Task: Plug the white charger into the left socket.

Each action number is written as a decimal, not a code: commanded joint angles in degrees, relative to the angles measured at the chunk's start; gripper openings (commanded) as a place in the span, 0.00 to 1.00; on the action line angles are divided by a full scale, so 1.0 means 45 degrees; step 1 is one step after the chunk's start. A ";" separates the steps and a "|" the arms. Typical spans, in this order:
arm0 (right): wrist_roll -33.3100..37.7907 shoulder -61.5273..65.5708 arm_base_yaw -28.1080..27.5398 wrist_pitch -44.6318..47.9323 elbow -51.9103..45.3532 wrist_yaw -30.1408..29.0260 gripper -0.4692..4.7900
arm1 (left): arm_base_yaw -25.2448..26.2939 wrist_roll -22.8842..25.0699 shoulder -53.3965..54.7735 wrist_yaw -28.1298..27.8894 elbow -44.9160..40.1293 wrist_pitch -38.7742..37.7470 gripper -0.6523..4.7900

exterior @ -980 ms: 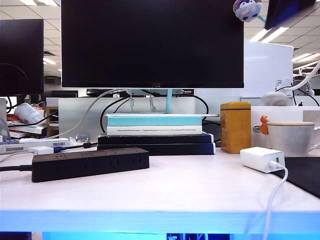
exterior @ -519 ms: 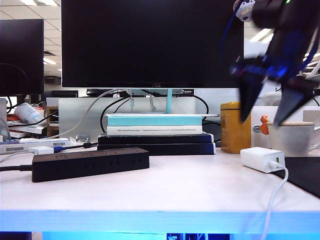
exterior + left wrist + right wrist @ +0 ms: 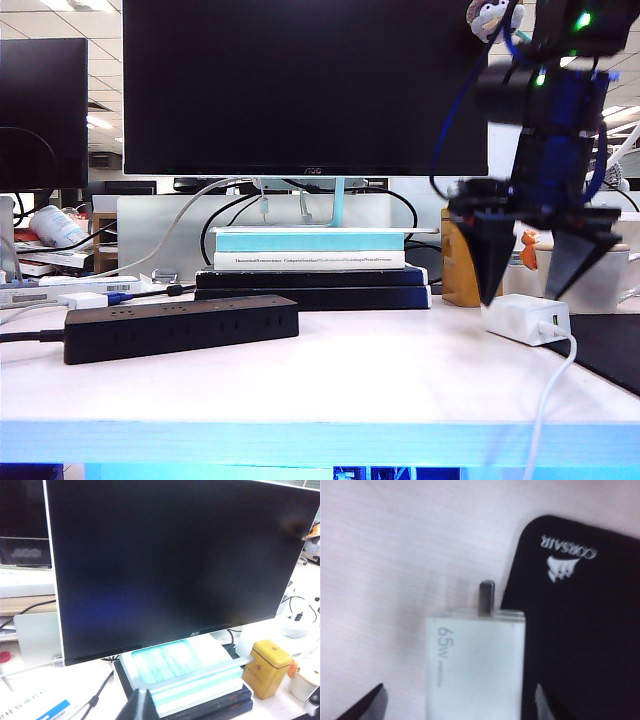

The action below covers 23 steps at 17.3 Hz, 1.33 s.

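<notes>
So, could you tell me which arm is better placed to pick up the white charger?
Right: the right gripper hangs open directly over the white charger. The left gripper is shut, facing the monitor.

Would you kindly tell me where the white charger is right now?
In the exterior view, the white charger lies at the table's right, beside the black mousepad, under the open right gripper.
</notes>
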 commanded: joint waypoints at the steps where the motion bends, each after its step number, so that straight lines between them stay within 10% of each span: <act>1: -0.0044 0.0301 0.0005 0.0087 0.0053 0.0019 0.82 | -0.0019 -0.0019 -0.0029 0.0083 0.0102 0.0170 0.11; 6: -0.0044 0.0588 0.0005 0.0219 0.0087 0.0044 0.28 | -0.0015 0.0034 -0.0029 0.0087 0.0102 -0.0019 0.11; 14: 0.0369 0.0204 0.0010 -0.0559 0.1345 -0.1506 0.26 | -0.0015 0.0248 -0.0034 0.0325 0.0102 -0.0044 0.11; 23: 0.9054 -0.0277 0.0083 0.2696 0.4546 -1.4217 0.26 | -0.2633 0.5634 0.0413 0.2594 0.0102 0.0219 0.11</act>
